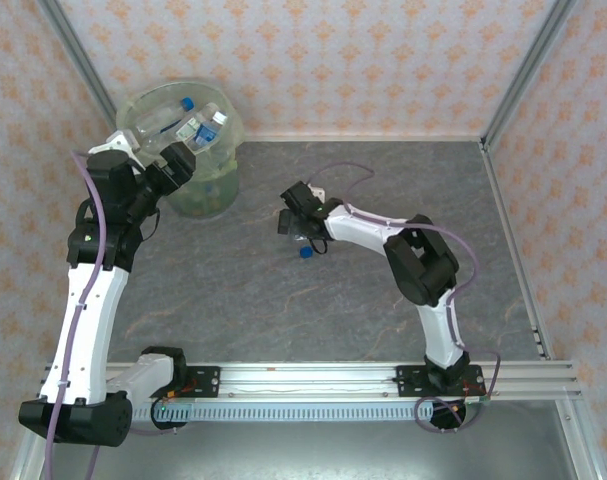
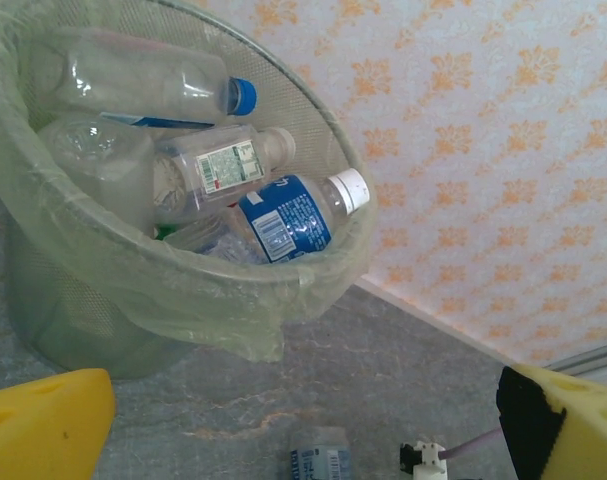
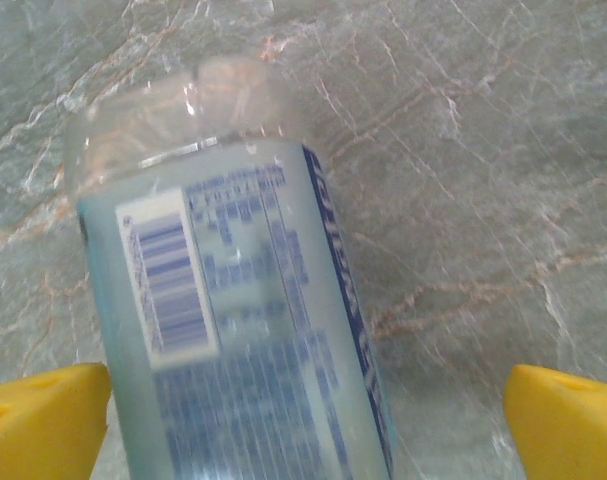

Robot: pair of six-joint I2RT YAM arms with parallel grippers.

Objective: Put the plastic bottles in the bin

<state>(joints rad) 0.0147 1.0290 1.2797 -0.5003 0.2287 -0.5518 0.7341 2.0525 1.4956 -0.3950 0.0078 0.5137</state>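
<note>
The bin (image 1: 143, 105), a pale-green bucket lined with a thin bag, stands at the far left corner and holds several plastic bottles (image 1: 188, 125). My left gripper (image 1: 179, 163) hangs open by the bin's near rim with nothing between its fingers. In the left wrist view the bin (image 2: 133, 280) shows clear bottles with blue and white caps (image 2: 283, 215). One clear bottle with a blue label and blue cap (image 1: 305, 248) lies on the table. My right gripper (image 1: 297, 226) is low over it, open. In the right wrist view this bottle (image 3: 233, 320) lies between the spread yellow fingers (image 3: 43, 420), closer to the left one.
The grey marbled table (image 1: 383, 200) is walled by patterned panels at the back and sides. Metal frame posts (image 1: 523, 70) stand at the corners. The lone bottle (image 2: 321, 462) and part of the right arm (image 2: 423, 462) appear low in the left wrist view.
</note>
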